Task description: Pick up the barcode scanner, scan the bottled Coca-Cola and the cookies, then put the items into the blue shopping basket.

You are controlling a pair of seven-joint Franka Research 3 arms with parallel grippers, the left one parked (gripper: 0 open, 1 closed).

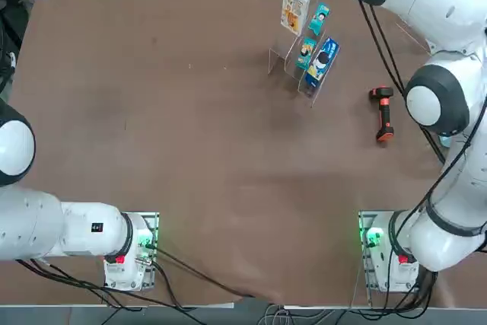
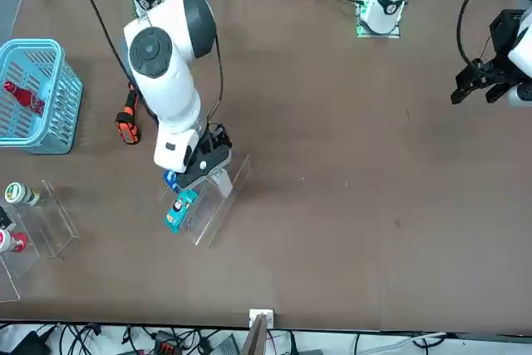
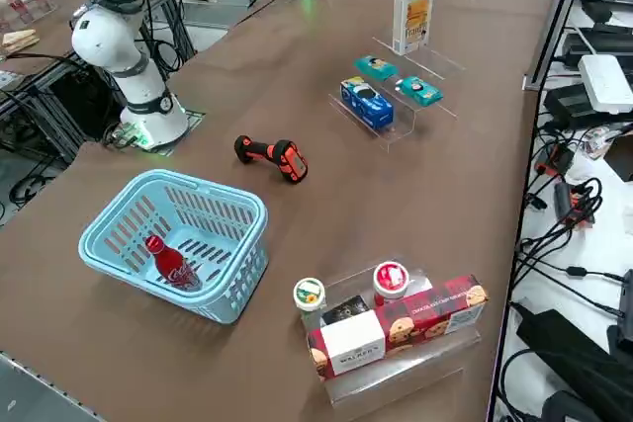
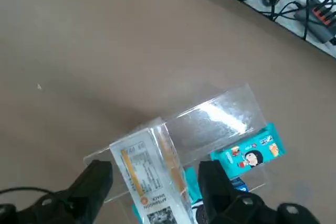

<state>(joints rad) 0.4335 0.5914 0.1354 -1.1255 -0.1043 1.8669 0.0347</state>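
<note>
1. The right gripper (image 4: 156, 169) is standing wide at the top of the cookies (image 3: 411, 21), its fingers flanking the flat box; nothing is showing a closed grip.
2. The cookies are standing upright in the far clear rack (image 4: 212, 124), probably so that their narrow top is offering itself to a grasp from above.
3. The bottled Coca-Cola (image 3: 172, 264) is already lying in the blue shopping basket (image 3: 234, 291), on the bench's (image 3: 386, 214) right side; it is leaning, presumably dropped loosely.
4. The barcode scanner (image 1: 385, 114) is resting right of that rack and nearer the robot, unheld; whether scanning is finished, I cannot tell.
5. Next, closing squarely is looking sensible; an off-centre pinch could be tipping the box.
</note>
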